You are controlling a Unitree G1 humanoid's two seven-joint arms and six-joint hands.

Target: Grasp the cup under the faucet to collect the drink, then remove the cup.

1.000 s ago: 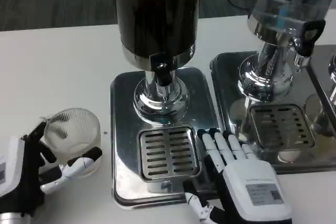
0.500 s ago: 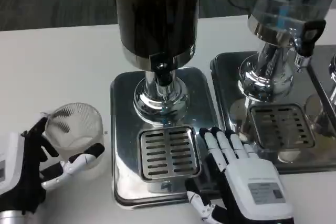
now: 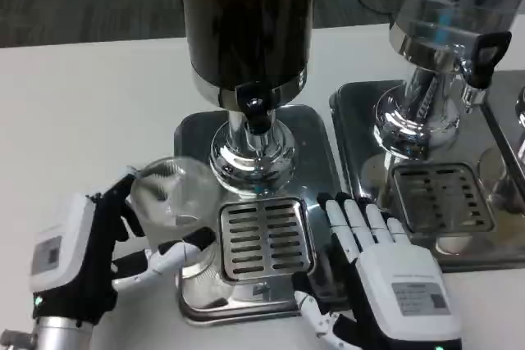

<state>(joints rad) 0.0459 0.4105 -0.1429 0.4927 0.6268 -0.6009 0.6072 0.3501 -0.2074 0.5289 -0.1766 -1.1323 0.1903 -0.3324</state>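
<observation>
While the clear cup [image 3: 171,202] is held upright in the curled fingers of the left hand [image 3: 86,264] at the tray's left edge, the faucet [image 3: 256,111] is found up and right. The right hand [image 3: 385,272] is rested flat, fingers together.

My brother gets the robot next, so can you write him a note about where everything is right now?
Left hand: holds the clear cup, which looks empty, at the left edge of the tray.
Right hand: holds nothing, fingers flat on the tray's right edge, beside the grate.
Faucet: on the dark dispenser, above the tray behind the grate. The cup is not under it.
Done: cup grasped and brought up to the tray.
Left: put the cup under the faucet, collect the drink, take the cup away.
</observation>
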